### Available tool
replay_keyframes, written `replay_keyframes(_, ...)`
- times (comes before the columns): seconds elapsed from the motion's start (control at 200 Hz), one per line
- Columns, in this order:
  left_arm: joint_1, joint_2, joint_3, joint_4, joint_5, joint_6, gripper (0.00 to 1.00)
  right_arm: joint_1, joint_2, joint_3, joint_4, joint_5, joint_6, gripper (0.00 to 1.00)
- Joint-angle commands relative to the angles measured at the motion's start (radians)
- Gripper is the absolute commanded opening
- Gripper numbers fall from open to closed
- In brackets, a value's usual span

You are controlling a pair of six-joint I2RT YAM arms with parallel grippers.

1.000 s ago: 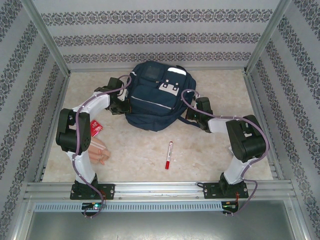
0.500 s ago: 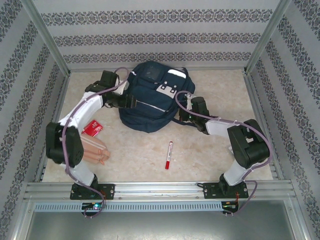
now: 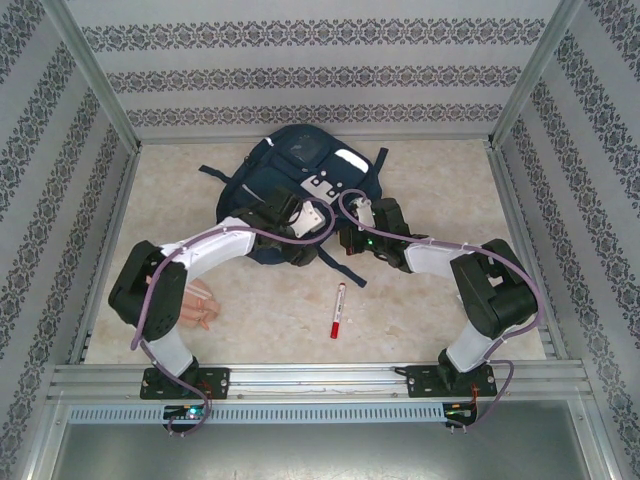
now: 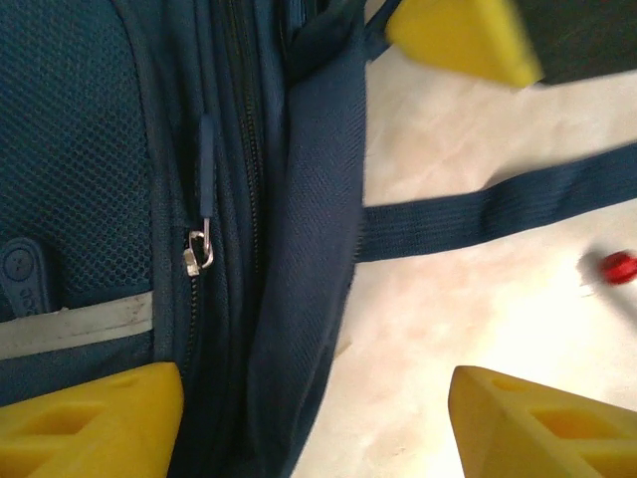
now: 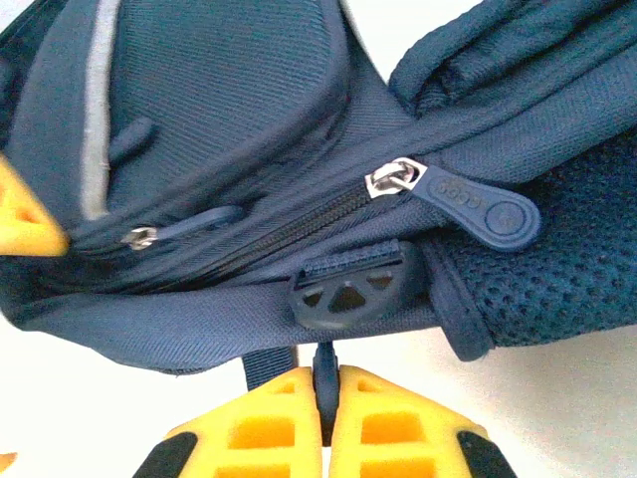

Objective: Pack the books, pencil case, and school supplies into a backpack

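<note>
Top external, left to right: pencil case (image 3: 203, 305), peach-pink, lies on the table (image 3: 430, 300) beside the left arm's lower link. The backpack (image 3: 300, 165) lies flat at centre-back, navy, straps splayed to either side. Both arms reach in to its near edge. The marker (image 3: 337, 310) lies apart on the table in front of the bag, red cap toward the arm bases.

Left wrist: left gripper (image 4: 318, 428) has its jaws wide, yellow fingertips (image 4: 95, 418) set either side of the bag's edge seam, nothing gripped. A zipper pull (image 4: 202, 249) hangs between seams. One dark strap (image 4: 498, 209) runs across the table; the marker's red cap shows at far right.

Right wrist: right gripper (image 5: 323, 418) has its jaws pressed together on a thin dark strip of the backpack, below a plastic buckle (image 5: 348, 289). A round-tabbed zipper pull (image 5: 468, 204) sits above.
</note>
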Motion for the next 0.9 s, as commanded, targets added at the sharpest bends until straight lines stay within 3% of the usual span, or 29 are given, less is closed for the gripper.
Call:
replay_keyframes(0.0, 0.009, 0.000, 0.029, 0.033, -0.102, 0.077, 0.66, 0.008, -0.023, 0.012, 0.040, -0.082, -0.017, 0.00)
replay_keyframes(0.205, 0.009, 0.001, -0.041, 0.124, -0.206, 0.146, 0.29, -0.008, -0.043, 0.010, 0.041, -0.115, 0.007, 0.00)
replay_keyframes(0.345, 0.009, -0.013, -0.040, 0.120, -0.177, 0.231, 0.00, -0.033, -0.073, -0.022, 0.057, -0.125, -0.005, 0.00)
replay_keyframes(0.47, 0.012, -0.046, -0.069, 0.131, -0.085, 0.318, 0.00, -0.068, -0.084, -0.040, 0.077, -0.145, -0.025, 0.00)
replay_keyframes(0.7, 0.051, -0.126, -0.083, 0.075, 0.193, 0.410, 0.00, -0.121, -0.098, -0.056, 0.034, 0.059, -0.108, 0.00)
replay_keyframes(0.894, 0.056, -0.121, -0.073, -0.023, 0.226, 0.484, 0.00, -0.138, -0.098, -0.066, 0.103, 0.075, -0.089, 0.00)
